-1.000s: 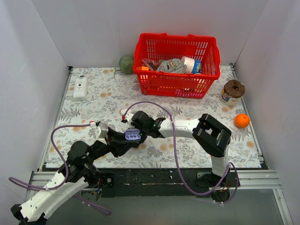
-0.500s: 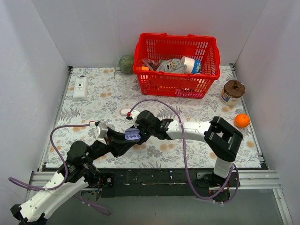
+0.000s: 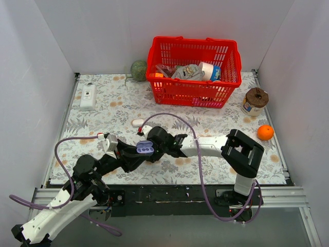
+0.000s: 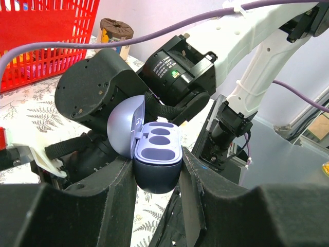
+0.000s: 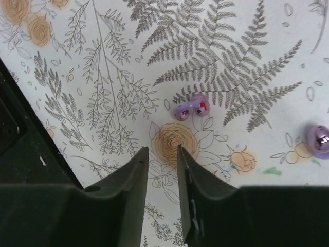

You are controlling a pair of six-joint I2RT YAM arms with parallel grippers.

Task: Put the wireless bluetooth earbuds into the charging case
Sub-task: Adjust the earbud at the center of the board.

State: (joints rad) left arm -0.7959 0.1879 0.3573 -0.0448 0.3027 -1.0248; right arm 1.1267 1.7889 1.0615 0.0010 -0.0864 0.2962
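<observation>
My left gripper point(image 4: 158, 163) is shut on the charging case point(image 4: 157, 159), a lavender case held lid-open above the table, with its sockets showing empty. The case also shows in the top view point(image 3: 145, 148), just in front of the right wrist. My right gripper point(image 5: 162, 150) is open and empty, pointing down at the floral cloth. One purplish earbud point(image 5: 191, 107) lies on the cloth just beyond its fingertips, slightly right. The other earbud point(image 5: 320, 140) lies at the right edge of the right wrist view. Both earbuds are hidden in the top view.
A red basket point(image 3: 194, 72) full of items stands at the back. An orange point(image 3: 265, 132) and a brown jar point(image 3: 255, 101) sit at the right, a green ball point(image 3: 138, 70) and a white device point(image 3: 88, 96) at the back left. A white pebble point(image 3: 137, 122) lies near the right wrist.
The right arm's elbow swung right and its wrist shifted a little over the cloth beside the case. The left gripper kept the open case almost still.
</observation>
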